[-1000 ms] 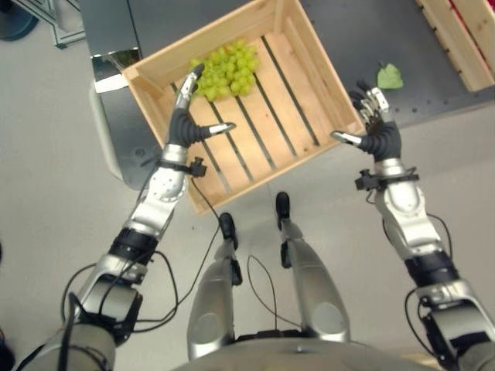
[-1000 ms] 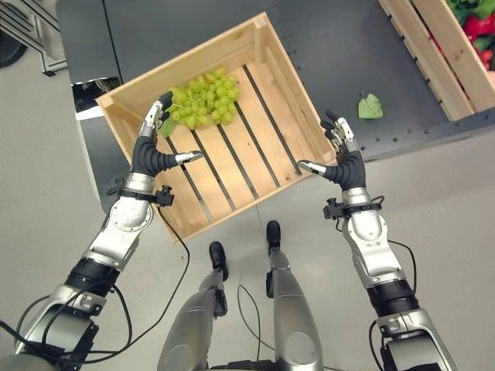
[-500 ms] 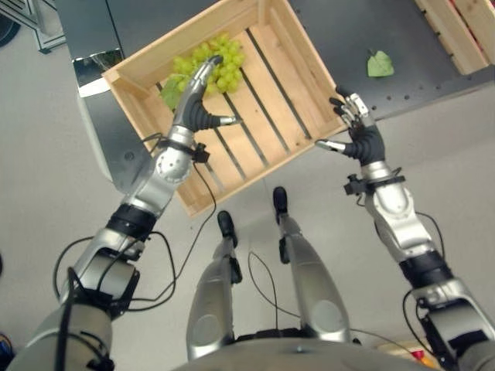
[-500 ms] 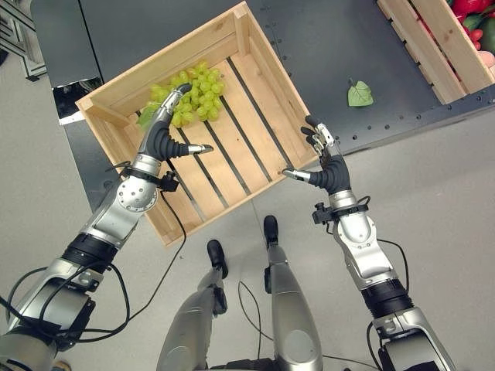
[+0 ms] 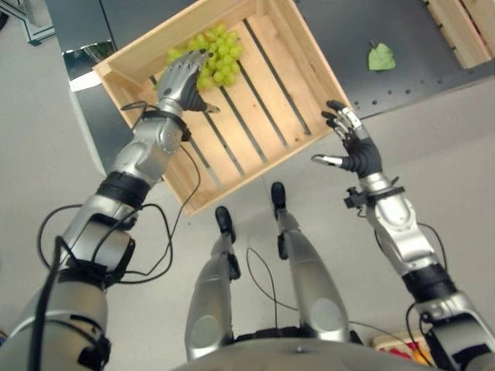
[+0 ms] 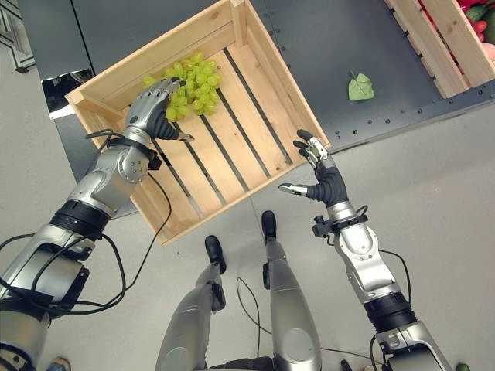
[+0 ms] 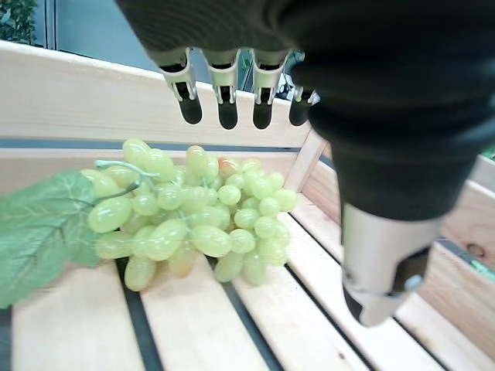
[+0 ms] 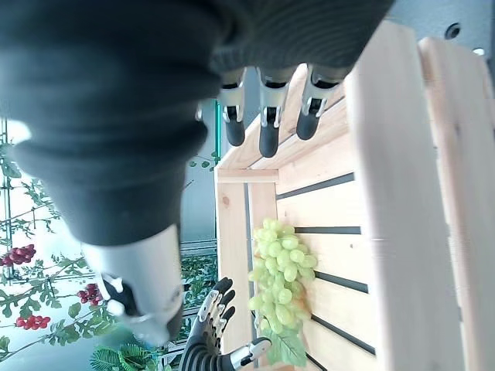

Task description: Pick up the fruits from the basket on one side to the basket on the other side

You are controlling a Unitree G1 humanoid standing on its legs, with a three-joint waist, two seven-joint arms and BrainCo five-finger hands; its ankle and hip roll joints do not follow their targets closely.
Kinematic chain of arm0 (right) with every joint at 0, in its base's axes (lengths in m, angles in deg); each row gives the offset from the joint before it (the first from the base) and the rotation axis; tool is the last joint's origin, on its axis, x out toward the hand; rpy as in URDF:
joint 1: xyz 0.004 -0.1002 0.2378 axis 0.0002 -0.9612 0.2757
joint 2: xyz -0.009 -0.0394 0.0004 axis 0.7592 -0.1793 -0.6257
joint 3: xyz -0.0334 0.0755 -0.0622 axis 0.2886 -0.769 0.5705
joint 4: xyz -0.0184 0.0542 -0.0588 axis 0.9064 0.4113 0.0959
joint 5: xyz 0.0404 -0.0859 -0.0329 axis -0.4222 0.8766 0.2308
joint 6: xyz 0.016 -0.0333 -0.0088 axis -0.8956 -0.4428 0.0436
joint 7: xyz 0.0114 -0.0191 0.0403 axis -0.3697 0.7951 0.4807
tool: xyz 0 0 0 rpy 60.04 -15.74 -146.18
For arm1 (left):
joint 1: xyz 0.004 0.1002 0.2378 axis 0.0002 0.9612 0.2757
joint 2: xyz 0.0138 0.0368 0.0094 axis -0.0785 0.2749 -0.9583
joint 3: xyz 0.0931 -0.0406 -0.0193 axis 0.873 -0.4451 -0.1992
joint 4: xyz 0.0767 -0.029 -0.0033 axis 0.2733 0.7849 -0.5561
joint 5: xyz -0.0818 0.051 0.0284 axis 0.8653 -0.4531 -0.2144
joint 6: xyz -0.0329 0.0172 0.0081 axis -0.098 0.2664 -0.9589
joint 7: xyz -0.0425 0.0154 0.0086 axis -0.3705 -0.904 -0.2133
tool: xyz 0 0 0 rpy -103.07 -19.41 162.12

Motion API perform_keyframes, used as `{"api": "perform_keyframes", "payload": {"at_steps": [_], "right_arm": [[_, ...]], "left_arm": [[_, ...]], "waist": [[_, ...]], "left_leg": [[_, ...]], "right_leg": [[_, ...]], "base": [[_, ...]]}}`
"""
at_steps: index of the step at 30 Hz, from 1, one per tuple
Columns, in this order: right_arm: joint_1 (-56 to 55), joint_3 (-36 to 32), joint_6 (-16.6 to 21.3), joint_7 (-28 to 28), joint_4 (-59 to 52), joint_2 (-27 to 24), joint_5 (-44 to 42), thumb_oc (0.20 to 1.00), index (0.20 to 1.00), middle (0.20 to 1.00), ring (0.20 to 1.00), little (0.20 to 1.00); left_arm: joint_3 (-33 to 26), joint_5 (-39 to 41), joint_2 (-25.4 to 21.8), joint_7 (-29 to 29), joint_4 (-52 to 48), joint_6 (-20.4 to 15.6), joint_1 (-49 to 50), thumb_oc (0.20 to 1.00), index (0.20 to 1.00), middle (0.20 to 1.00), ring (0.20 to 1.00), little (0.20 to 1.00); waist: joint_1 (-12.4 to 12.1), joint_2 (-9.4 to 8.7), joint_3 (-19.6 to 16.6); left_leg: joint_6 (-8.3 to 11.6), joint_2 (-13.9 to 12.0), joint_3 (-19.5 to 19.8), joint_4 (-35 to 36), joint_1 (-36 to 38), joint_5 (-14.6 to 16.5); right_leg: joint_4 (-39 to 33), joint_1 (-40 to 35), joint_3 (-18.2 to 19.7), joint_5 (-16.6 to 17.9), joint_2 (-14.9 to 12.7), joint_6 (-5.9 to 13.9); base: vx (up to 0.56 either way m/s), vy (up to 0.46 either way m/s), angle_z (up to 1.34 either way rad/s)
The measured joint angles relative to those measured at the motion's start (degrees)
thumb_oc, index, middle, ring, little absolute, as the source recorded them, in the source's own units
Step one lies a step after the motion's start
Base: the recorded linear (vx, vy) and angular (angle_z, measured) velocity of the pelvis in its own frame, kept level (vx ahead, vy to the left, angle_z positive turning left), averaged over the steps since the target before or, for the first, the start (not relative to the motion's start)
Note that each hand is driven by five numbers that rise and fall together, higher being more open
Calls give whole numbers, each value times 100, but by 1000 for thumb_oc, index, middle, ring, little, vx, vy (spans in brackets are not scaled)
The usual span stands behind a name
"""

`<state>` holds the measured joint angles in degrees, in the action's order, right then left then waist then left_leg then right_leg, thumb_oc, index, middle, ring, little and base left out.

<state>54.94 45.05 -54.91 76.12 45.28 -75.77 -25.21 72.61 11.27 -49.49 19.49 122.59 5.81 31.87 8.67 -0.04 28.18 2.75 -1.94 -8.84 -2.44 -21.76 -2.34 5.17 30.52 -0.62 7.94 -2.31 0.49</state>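
Hovering over the fruit, your left hand (image 5: 182, 76) has its fingers (image 7: 224, 104) straight and apart from the thumb, empty, just above the bunch of pale green grapes with a green leaf (image 7: 193, 212). That bunch lies on the slats in the far corner of the slatted pale wooden crate (image 6: 267, 85), beside the rear wall. Your right hand (image 6: 319, 176) is spread and empty, held outside the crate's near corner, well apart from the fruit. Beyond it, a loose green leaf (image 6: 360, 86) lies on the dark grey perforated platform (image 6: 332, 39), and a second wooden crate (image 6: 433, 46) sits at the far right, cut off by the frame, its red contents barely showing. Expect the bunch to be light, soft and loosely jointed: single grapes may tear off or bruise under pressure. You would do best to close round the body of the cluster near the stem, cradling it rather than pinching. The stem itself shows at the leaf end of the bunch, but the underside of the bunch is hidden.
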Motion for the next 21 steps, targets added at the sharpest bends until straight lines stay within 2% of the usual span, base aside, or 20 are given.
{"api": "perform_keyframes", "payload": {"at_steps": [7,11,17,21], "right_arm": [[-62,-30,-23,200,-69,-5,-84,1000,1000,1000,1000,1000],[-140,-24,-39,287,-134,-4,-171,1000,1000,1000,1000,1000],[-244,-65,-58,422,-522,-36,-266,1000,1000,1000,1000,1000],[-318,-81,-83,558,-892,-101,-357,1000,1000,1000,1000,1000]], "left_arm": [[13,4,-114,-104,74,57,-252,1000,1000,1000,1000,1000],[282,1,-259,-161,175,111,-692,1000,1000,1000,1000,1000],[388,-6,-334,-210,152,114,-935,1000,1000,1000,1000,1000],[427,-5,-403,-217,162,115,-938,1000,1000,1000,1000,1000]], "waist": [[15,-5,2],[8,-6,3],[37,-11,6],[77,-104,63]], "left_leg": [[3,-5,-2,-93,-204,0],[3,-4,26,-116,-244,0],[7,1,85,-235,-510,5],[22,-4,104,-345,-703,19]], "right_leg": [[90,212,5,0,-2,0],[98,226,-4,0,-7,0],[166,448,-12,1,-18,-1],[282,649,2,-18,-12,-20]], "base": [[3,-17,0],[-4,-29,3],[-1,-6,2],[7,-17,0]]}}
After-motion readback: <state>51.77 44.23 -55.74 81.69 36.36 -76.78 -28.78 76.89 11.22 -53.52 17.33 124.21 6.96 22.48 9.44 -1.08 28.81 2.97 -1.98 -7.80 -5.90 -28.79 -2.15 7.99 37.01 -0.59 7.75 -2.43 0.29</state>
